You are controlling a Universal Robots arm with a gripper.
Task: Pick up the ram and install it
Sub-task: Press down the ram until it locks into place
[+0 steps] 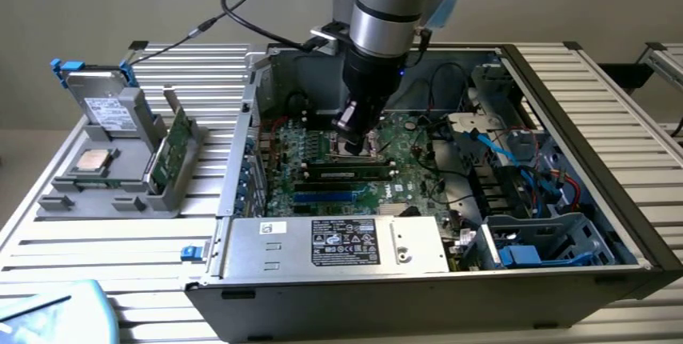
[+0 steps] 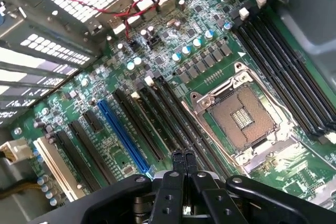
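The ram [image 1: 347, 174], a long narrow green stick with dark chips, stands on edge in a slot of the motherboard [image 1: 411, 188], just in front of the processor socket [image 2: 243, 117]. My gripper [image 1: 349, 138] hangs a little above and behind the ram, over the socket's edge, inside the open computer case [image 1: 597, 160]. The fingers [image 2: 178, 162] are pressed together with nothing between them. In the wrist view my gripper [image 2: 184, 157] points at the long black slots [image 2: 173, 119] between the blue slot [image 2: 123, 136] and the socket.
A power supply [image 1: 341, 244] fills the case's front. Cables and blue drive bays [image 1: 533, 240] crowd the exterior view's right. Outside the case, on the exterior view's left, a grey rack [image 1: 117, 184] holds a taller green board [image 1: 171, 152], a drive [image 1: 101, 104] and a processor [image 1: 91, 162].
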